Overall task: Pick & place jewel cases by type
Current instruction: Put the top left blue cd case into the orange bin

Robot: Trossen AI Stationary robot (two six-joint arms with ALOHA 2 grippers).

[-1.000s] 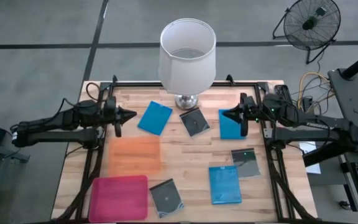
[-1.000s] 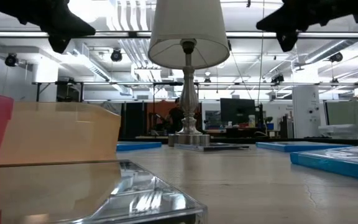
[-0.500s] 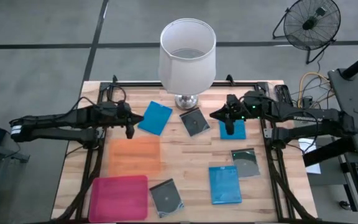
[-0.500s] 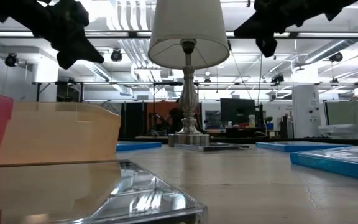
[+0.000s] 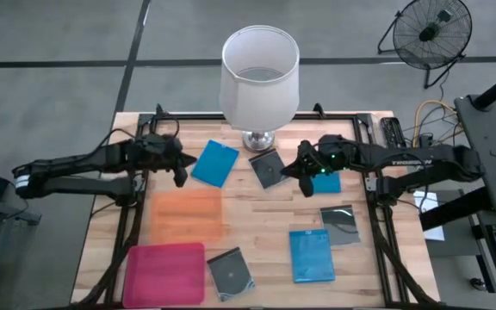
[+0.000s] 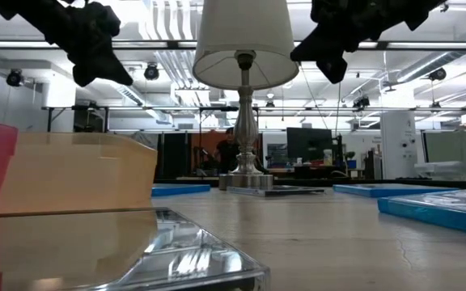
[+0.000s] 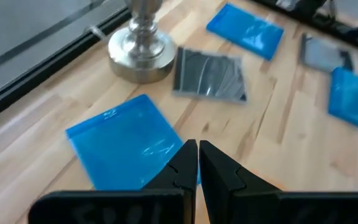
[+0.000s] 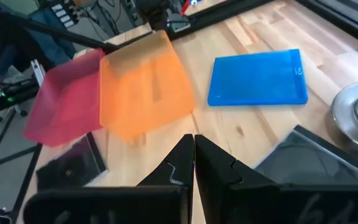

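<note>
Blue jewel case [image 5: 214, 164] just beside left end effector [image 5: 181, 171]; grey case [image 5: 269, 169] beside right end effector [image 5: 304, 178]; both pinched closed, empty.

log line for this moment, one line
left end effector: shut, beside blue case | right end effector: shut, over grey case | trays: empty
</note>
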